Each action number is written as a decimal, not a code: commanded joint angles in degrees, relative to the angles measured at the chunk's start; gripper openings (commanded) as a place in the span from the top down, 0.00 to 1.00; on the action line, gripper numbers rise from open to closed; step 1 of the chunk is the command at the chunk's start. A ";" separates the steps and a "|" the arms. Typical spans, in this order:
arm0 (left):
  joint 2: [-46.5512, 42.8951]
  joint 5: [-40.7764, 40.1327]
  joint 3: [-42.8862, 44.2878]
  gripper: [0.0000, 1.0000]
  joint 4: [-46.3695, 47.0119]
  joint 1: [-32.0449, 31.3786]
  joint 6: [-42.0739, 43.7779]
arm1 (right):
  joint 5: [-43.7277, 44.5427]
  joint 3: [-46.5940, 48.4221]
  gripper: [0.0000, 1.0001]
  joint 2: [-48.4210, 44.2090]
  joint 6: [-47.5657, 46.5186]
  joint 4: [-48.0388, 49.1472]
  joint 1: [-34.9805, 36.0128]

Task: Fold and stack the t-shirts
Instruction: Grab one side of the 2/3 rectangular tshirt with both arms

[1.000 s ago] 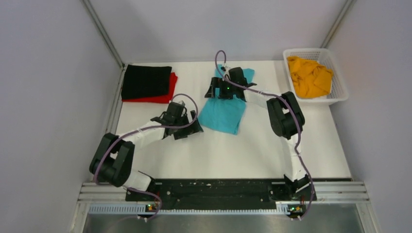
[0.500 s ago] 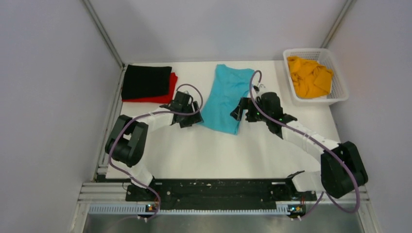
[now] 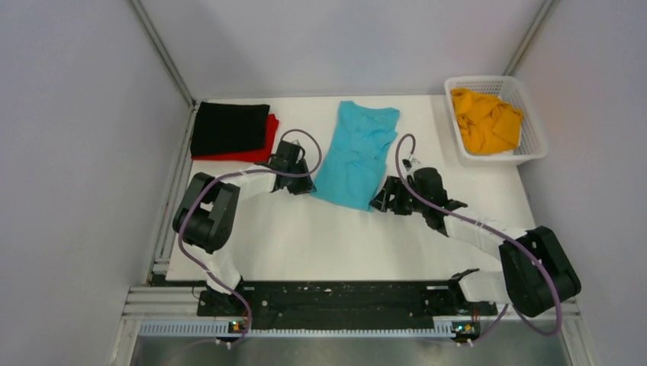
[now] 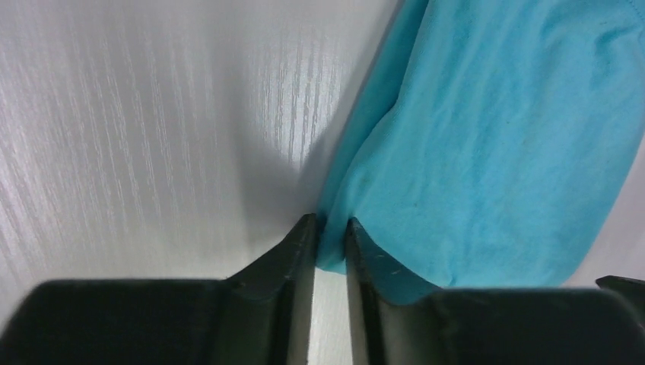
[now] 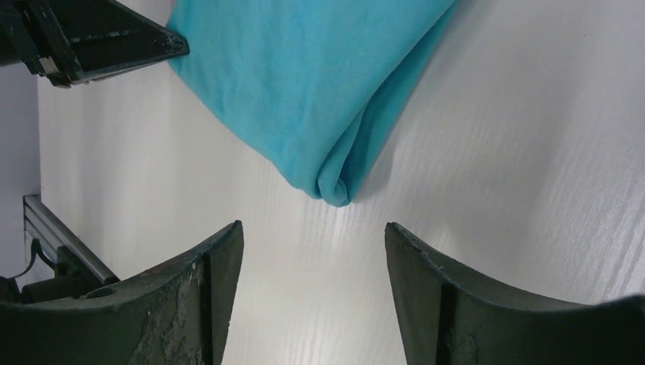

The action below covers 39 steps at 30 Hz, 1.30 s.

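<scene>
1. From the top view, the turquoise t-shirt (image 3: 356,155) lies as a long folded strip running from the middle of the far edge toward the centre of the table (image 3: 305,236); the black t-shirt (image 3: 229,128) sits folded on the red t-shirt (image 3: 258,152) at the far left corner; the orange-yellow t-shirt (image 3: 485,120) is crumpled in the basket (image 3: 534,149) at the far right corner; your left gripper (image 3: 305,183) is at the strip's near left corner and your right gripper (image 3: 379,203) at its near right corner.
2. In the left wrist view, the left gripper (image 4: 328,224) has its jaws nearly together, pinching a thin bit of turquoise edge; the cloth looks limp and light, so I judge that so shallow a pinch may slip.
3. In the right wrist view, the right gripper (image 5: 312,228) is spread wide and holds nothing; the rounded folded corner lies just ahead, clear of both fingers; take that corner deep, through all layers; expect the cloth to sag and drag, so lift both corners together.
</scene>
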 commanded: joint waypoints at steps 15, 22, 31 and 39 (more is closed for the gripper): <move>2.69 2.30 -2.89 1.00 0.08 -0.24 -2.53 | 4.19 0.06 0.62 15.53 1.49 14.44 3.80; 2.70 1.58 -3.04 1.00 -0.62 -0.24 -3.72 | 1.84 -0.17 0.92 17.38 2.30 15.14 4.91; -5.50 -0.17 -14.49 1.00 -0.03 -0.33 -10.35 | 3.45 -8.56 1.00 5.23 3.42 3.35 5.26; -15.42 2.87 -29.01 1.00 5.49 -7.26 -14.56 | -0.92 -16.10 1.00 -11.27 7.44 -8.90 8.79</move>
